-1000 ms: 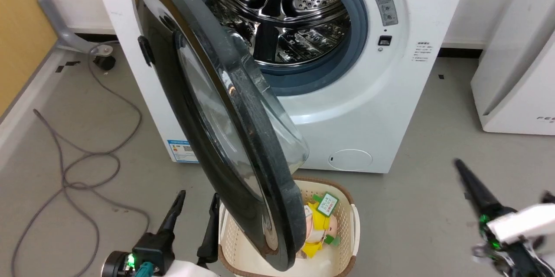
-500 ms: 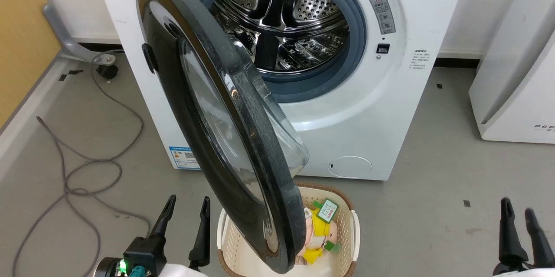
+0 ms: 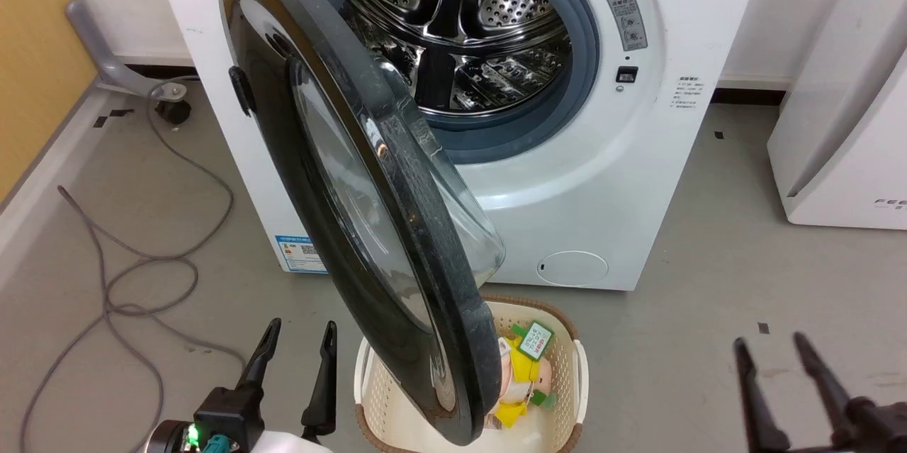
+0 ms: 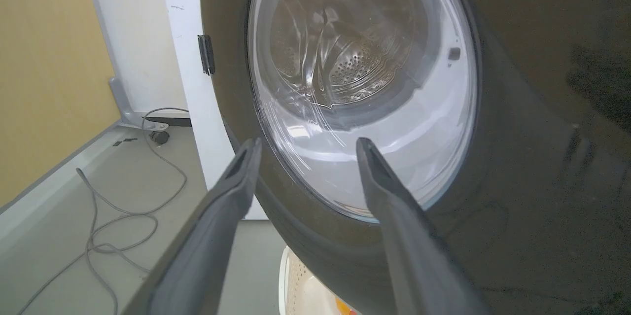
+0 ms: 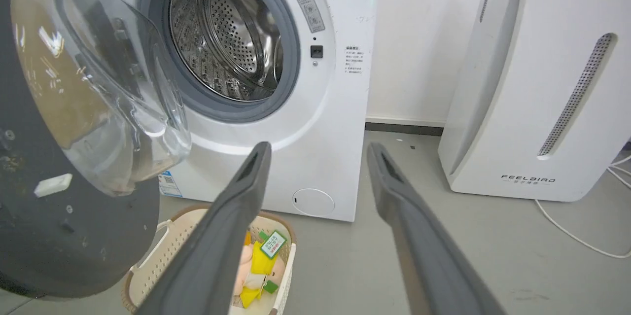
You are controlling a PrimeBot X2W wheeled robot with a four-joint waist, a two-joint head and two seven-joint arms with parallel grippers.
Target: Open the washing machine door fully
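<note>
Washing machine door [image 3: 340,191] open — left tool [image 3: 301,329], right tool [image 3: 770,343] (two, spread).

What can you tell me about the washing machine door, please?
The washing machine door is a large round disc, glossy black, with a clear glass bowl bulging from its inner side. On a hinge at the left, it stands roughly half open, its lower edge near a laundry basket. The open left gripper sits beside its outer face, apart from it.

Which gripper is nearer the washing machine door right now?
Left. The left gripper sits open just beside the outer face of the washing machine door, fingers pointing at it. The right gripper, also open, is far off on the door's inner side, beyond the laundry basket.
</note>
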